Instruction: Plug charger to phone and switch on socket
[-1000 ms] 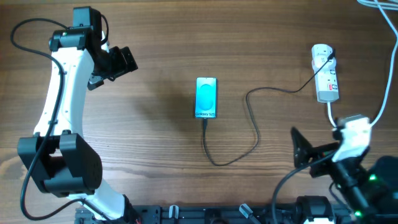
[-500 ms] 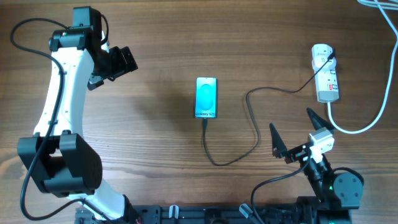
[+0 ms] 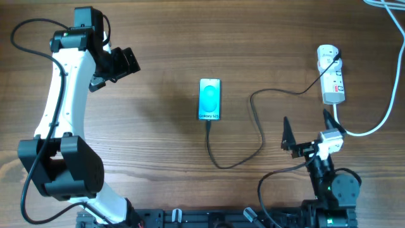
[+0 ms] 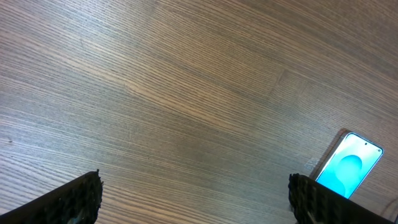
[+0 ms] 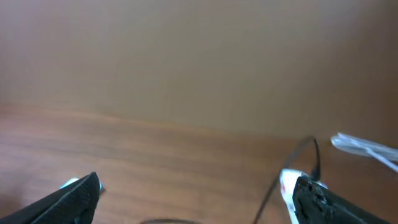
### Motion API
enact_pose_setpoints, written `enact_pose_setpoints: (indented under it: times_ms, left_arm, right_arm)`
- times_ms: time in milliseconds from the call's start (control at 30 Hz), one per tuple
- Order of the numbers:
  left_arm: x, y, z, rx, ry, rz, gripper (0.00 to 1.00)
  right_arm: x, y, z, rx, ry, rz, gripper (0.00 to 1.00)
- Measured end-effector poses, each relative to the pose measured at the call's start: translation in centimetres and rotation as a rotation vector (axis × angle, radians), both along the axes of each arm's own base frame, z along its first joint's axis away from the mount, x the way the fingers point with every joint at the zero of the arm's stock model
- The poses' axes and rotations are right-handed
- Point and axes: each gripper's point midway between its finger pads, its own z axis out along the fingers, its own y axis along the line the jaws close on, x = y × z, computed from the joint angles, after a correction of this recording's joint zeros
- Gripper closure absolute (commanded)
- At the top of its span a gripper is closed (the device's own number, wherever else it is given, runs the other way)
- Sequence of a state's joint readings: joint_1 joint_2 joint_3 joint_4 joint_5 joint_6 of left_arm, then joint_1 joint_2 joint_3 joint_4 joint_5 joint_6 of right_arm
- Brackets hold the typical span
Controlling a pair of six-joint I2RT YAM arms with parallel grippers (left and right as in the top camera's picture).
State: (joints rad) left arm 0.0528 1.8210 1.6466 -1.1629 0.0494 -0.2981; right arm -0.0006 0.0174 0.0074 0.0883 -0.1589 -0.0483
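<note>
- Charger (image 3: 208, 140) cable loops on the bench (image 3: 158, 171). One end touches the near edge of the phone (image 3: 210, 99), the other runs to the socket (image 3: 331, 75).
- Right claw (image 3: 308, 130): nearest us, just beside the loop, spread wide, holding nothing.
- Phone lies mid-bench, cyan screen up.
- Socket sits far right.
- We see the left claw (image 4: 196, 200) far left, gaping and empty, well apart from the phone.

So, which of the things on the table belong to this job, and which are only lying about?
For the job: phone, charger, socket.
Only lying about: white cord behind the socket, and the bare table.
</note>
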Motion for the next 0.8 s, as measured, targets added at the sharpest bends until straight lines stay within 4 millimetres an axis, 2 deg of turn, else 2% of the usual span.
enact_pose_setpoints:
  times_ms: [100,467,800]
  left_arm:
    - [0.0,0.0,0.0,0.0,0.0,0.0,0.0]
    - [0.0,0.0,0.0,0.0,0.0,0.0,0.0]
    - [0.0,0.0,0.0,0.0,0.0,0.0,0.0]
  right_arm:
    - [0.2,-1.0,-2.2,0.036,0.094,-0.06,0.0]
    - [0.3,-1.7,-2.2,0.117,0.103,-0.093,0.0]
    - [0.2,-1.6,-2.2,0.046,0.095,-0.095,0.0]
